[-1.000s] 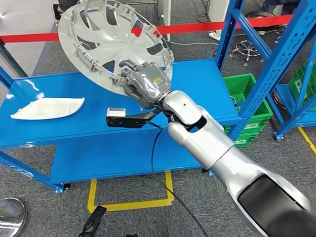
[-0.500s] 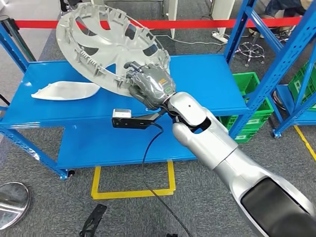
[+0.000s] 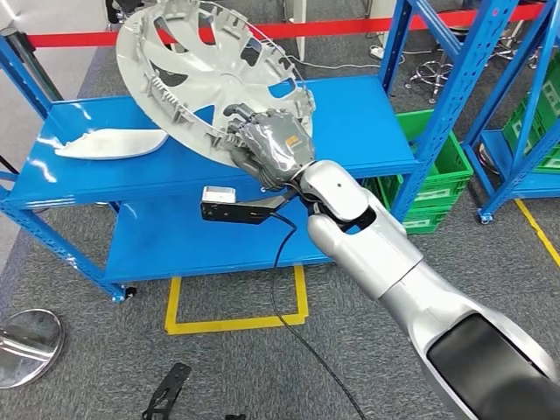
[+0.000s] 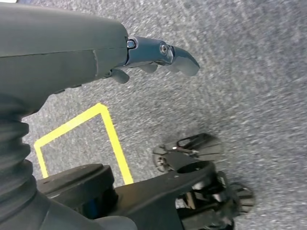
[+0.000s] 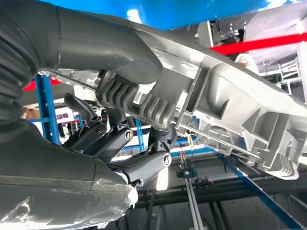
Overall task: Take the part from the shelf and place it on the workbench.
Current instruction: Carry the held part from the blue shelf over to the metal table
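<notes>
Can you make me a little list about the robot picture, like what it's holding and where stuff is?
holding: right hand grips the rim of the grey wheel cover
wheel cover: tilted, above the blue shelf
already on shelf: a long white part
left hand: holds nothing, hangs over the grey floor
floor: yellow tape square

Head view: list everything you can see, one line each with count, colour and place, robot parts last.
Wheel cover: one, silver-grey, tilted above the shelf, held at its lower rim.
Long flat part: one, white, lying on the shelf top, left side.
Shelf: one, blue, two levels, centre.
Shelf frames: blue, right side.
Crates: green, under the shelf frames.
Barrier tape: red, behind the shelf.
Floor marking: yellow, below the shelf.
Right robot hand: grey, gripping the wheel cover.
Left robot hand: dark, hanging above the floor, holding nothing.
</notes>
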`<action>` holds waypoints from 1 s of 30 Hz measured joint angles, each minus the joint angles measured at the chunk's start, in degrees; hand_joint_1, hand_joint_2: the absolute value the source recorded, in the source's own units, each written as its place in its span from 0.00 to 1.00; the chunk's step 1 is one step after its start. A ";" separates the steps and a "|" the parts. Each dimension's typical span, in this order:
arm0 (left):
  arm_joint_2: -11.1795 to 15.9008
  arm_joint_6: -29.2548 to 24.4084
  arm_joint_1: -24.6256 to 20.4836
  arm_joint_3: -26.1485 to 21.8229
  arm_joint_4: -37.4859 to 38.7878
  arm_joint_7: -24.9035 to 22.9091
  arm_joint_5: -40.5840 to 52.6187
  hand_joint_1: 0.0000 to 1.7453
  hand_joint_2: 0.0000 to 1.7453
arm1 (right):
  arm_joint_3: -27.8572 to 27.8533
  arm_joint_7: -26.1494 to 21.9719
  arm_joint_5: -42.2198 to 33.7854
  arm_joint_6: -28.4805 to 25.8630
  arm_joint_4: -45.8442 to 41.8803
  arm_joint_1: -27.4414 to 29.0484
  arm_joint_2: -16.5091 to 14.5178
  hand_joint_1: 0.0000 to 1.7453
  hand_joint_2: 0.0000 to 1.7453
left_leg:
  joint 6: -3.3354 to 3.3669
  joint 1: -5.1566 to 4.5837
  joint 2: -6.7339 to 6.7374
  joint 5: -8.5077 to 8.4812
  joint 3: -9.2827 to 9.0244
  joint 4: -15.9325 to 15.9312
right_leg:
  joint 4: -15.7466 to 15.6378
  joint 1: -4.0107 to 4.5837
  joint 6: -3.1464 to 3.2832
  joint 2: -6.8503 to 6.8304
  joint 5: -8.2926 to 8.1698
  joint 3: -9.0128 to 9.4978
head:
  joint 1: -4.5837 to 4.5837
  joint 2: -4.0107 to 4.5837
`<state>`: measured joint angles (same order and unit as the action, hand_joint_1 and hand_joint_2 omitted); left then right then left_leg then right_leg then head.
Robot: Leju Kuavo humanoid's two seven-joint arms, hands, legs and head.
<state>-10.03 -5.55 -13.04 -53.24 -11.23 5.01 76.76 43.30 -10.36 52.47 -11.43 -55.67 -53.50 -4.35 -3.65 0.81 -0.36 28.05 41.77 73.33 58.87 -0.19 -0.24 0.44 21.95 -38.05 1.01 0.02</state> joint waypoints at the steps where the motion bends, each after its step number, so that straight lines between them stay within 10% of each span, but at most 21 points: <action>1: 0.00 0.00 -0.05 0.00 0.00 0.00 0.01 0.00 1.00 | -0.08 0.00 -0.01 0.00 0.00 0.03 0.00 1.00 1.00 | -0.10 0.11 0.01 -1.49 -2.03 -1.84 | 0.05 -0.07 -0.22 0.02 -0.64 -0.79 | 0.00 0.00; 4: -0.11 -0.01 -0.39 0.01 -0.02 0.00 0.06 0.00 1.00 | -0.46 -0.01 -0.03 -0.03 -0.05 -0.04 0.01 1.00 1.00 | 0.31 0.23 -0.21 -0.59 -9.80 -12.27 | 0.32 0.06 -1.20 0.05 -2.50 -2.74 | -0.06 0.00; 7: -0.13 -0.02 -0.20 0.02 -0.03 0.00 0.06 0.00 1.00 | -0.63 -0.02 -0.01 -0.10 0.02 0.48 0.11 1.00 1.00 | 2.05 -0.08 -0.44 -0.13 -10.46 -15.80 | -0.37 -0.13 -2.07 0.00 -4.36 -3.83 | -0.09 0.00; 9: -0.07 -0.02 0.25 0.01 -0.04 0.00 0.05 0.00 1.00 | -0.65 -0.03 0.01 -0.16 0.18 1.17 0.27 1.00 1.00 | 3.07 -0.08 -0.31 -1.31 -9.56 -15.86 | 1.35 -0.30 -2.62 -0.04 -1.72 -4.62 | 0.09 0.00; 12: -0.06 -0.02 0.27 0.00 -0.04 0.00 0.05 0.00 1.00 | -0.66 -0.09 -0.02 -0.17 0.26 1.48 0.37 1.00 1.00 | 3.85 -0.22 -0.24 -3.03 -7.89 -15.85 | 11.91 -0.31 -2.96 -0.08 6.48 -6.81 | 0.36 0.00; 14: -0.05 -0.01 0.22 0.00 -0.04 0.00 0.06 0.00 1.00 | -0.66 -0.16 0.03 -0.16 0.26 1.54 0.37 1.00 1.00 | 3.92 -0.34 -0.24 -4.19 -6.54 -15.82 | 16.68 -0.29 -2.87 -0.07 7.47 -6.70 | 0.35 0.00; 17: -0.08 0.03 0.16 0.00 -0.04 0.00 0.09 0.00 1.00 | -0.67 -0.20 0.14 -0.16 0.25 1.39 0.35 1.00 1.00 | 3.59 -0.39 -0.30 -5.88 -4.65 -15.79 | 10.35 -0.06 -2.17 -0.03 4.48 0.05 | 0.34 0.00; 20: -0.15 0.04 0.06 0.00 -0.04 0.00 0.14 0.00 1.00 | -0.78 -0.29 0.26 -0.16 0.23 0.93 0.25 1.00 1.00 | 2.66 -0.32 -0.31 -7.51 -3.61 -15.98 | 0.93 0.47 -1.64 0.05 5.72 6.33 | 0.32 0.00; 24: -0.11 0.02 0.11 0.00 -0.04 0.01 0.18 0.00 1.00 | -0.86 -0.54 0.34 -0.18 0.24 0.62 0.20 1.00 1.00 | 1.16 -0.15 -0.23 -6.89 -2.38 -15.43 | -0.47 0.32 -0.51 -0.12 3.74 5.12 | 0.22 0.00; 28: -0.09 0.18 0.07 0.00 -0.04 0.51 0.09 0.00 1.00 | -1.31 -0.99 -0.48 -0.20 0.24 0.69 0.18 1.00 1.00 | 0.04 -0.05 -0.15 1.67 1.13 -2.75 | -0.73 0.15 0.19 -0.25 1.37 2.31 | -0.04 0.00; 30: -0.09 0.45 0.07 0.00 -0.04 0.81 0.07 0.00 1.00 | -1.57 -1.37 -1.09 -0.21 0.24 0.95 0.18 1.00 1.00 | -0.25 0.06 -0.13 0.11 0.94 0.29 | -0.69 0.10 0.06 -0.28 0.18 0.85 | -0.04 0.00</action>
<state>-10.12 -5.10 -12.97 -53.24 -11.28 5.81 76.83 41.73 -11.73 51.39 -11.64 -55.43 -52.54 -4.17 -3.90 0.87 -0.48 28.16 42.70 73.62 58.18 -0.08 -0.18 0.16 22.13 -37.20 0.96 0.02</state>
